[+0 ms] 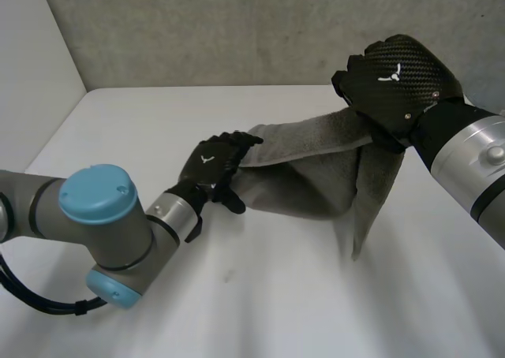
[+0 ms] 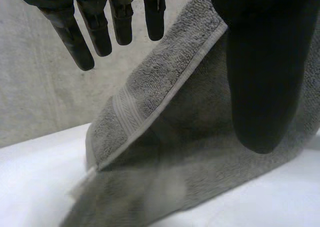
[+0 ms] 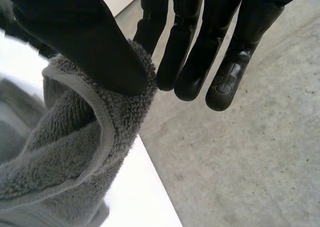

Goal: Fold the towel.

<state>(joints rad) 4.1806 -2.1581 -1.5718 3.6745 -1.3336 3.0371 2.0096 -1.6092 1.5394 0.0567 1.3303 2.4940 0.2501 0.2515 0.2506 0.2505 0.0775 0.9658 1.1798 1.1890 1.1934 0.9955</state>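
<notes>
Pinching towel [image 1: 316, 169] edge: right robot hand [image 1: 398, 78], raised | left robot hand [image 1: 209, 165] pinching opposite end | towel underside hidden

I am holding the towel [image 1: 316, 169] stretched between both hands: the left hand [image 1: 211, 167] is pinching one end low near the table [image 1: 158, 129], the right hand [image 1: 394, 78] is pinching the other higher, cloth hanging beneath it.

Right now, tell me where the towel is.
In the head view the towel is right of centre, strung between the left hand at its lower end and the raised right hand pinching its upper end, its slack hanging toward the white table.
</notes>
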